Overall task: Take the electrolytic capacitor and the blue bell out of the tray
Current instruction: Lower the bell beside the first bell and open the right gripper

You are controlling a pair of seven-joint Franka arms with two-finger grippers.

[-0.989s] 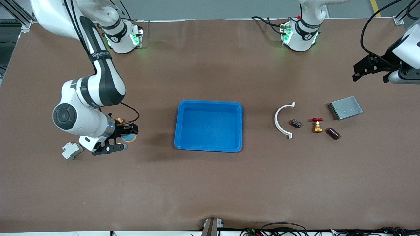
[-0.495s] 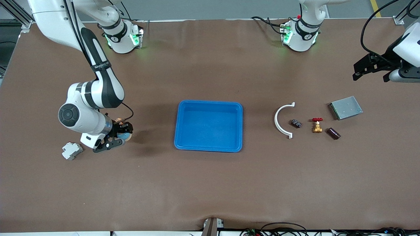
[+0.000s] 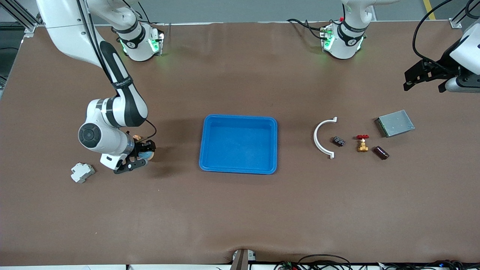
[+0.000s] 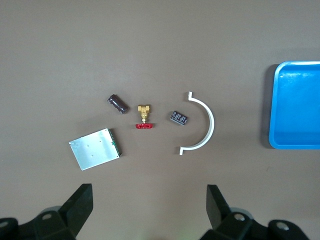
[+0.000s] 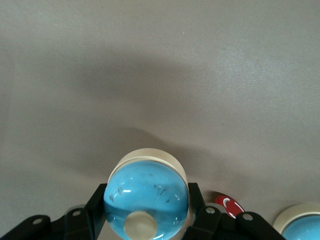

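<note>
Right gripper (image 3: 144,156) clamped on the blue bell (image 5: 146,201), low over the table (image 3: 240,210) toward the right arm's end, between the blue tray (image 3: 239,168) and a grey block (image 3: 82,172) (bell's cream base against the fingers (image 5: 97,205)). Whether the bell touches the table, can't tell. Left gripper (image 3: 425,77) waits with jaws wide apart, holding nothing, over the left arm's edge of the table. Small black block (image 3: 338,141) lies beside the white arc (image 3: 321,138), well apart from the tray; then brass valve (image 3: 362,143), dark cylinder (image 3: 380,152), grey metal box (image 3: 395,123) toward that edge.
</note>
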